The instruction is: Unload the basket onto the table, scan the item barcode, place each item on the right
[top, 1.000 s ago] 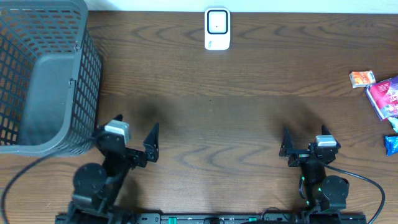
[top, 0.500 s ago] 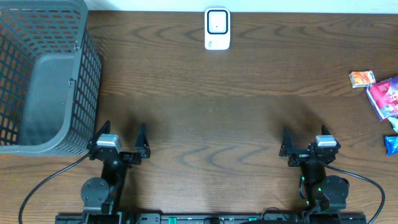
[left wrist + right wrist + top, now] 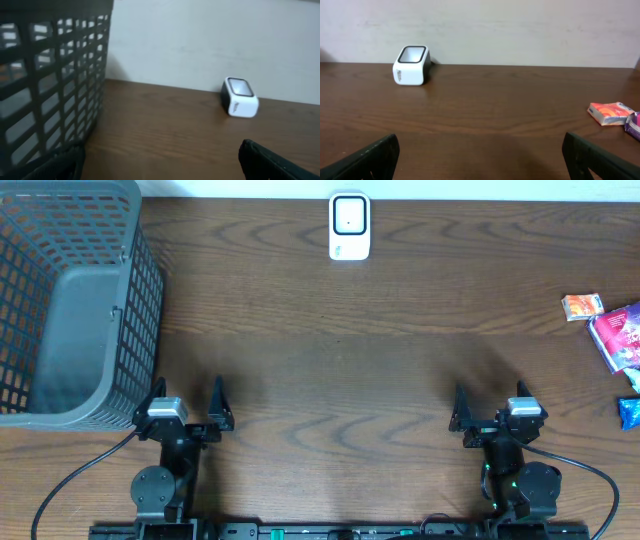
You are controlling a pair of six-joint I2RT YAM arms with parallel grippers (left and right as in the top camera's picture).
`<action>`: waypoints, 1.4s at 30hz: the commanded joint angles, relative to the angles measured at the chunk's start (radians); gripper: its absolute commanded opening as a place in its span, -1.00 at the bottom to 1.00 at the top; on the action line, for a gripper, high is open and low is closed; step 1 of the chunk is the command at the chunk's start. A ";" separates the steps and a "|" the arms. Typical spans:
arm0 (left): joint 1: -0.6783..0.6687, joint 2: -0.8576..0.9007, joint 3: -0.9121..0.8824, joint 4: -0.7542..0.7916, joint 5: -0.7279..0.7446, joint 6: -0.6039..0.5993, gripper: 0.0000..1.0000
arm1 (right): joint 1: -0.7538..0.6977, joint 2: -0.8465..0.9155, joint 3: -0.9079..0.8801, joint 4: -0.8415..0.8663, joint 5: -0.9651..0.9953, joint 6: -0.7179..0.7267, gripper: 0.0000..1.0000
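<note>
Two tools idling: left gripper (image 3: 188, 388) and right gripper (image 3: 490, 394) are both sitting wide open, holding nothing. Orange box (image 3: 582, 306) is lying far right, well apart from scanner (image 3: 349, 226). Likely a light, stiff carton, so pinching across its narrow sides is looking best.

One table (image 3: 340, 360) of dark wood fills the overhead frame. One grey mesh basket (image 3: 140, 290) sits at the upper left. One white scanner (image 3: 349, 226) stands at the top centre.

Three packets lie at the right edge: one orange packet (image 3: 582, 306), one purple packet (image 3: 620, 335) and one blue packet (image 3: 630, 412). A sliver of blue between the last two may be a fourth, but the frame edge cuts it off.

There are two grippers along the bottom: the left gripper (image 3: 188, 392) at lower left and the right gripper (image 3: 489, 395) at lower right, each with two fingers.
</note>
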 commanded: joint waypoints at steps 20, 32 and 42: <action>0.033 -0.010 -0.002 -0.164 -0.083 0.082 0.96 | -0.011 -0.006 -0.002 -0.004 -0.004 0.010 0.99; 0.033 -0.010 -0.002 -0.164 -0.078 0.090 0.96 | -0.011 -0.006 -0.002 -0.004 -0.004 0.010 0.99; 0.033 -0.010 -0.002 -0.165 -0.076 0.098 0.96 | -0.011 -0.006 -0.002 -0.004 -0.004 0.010 0.98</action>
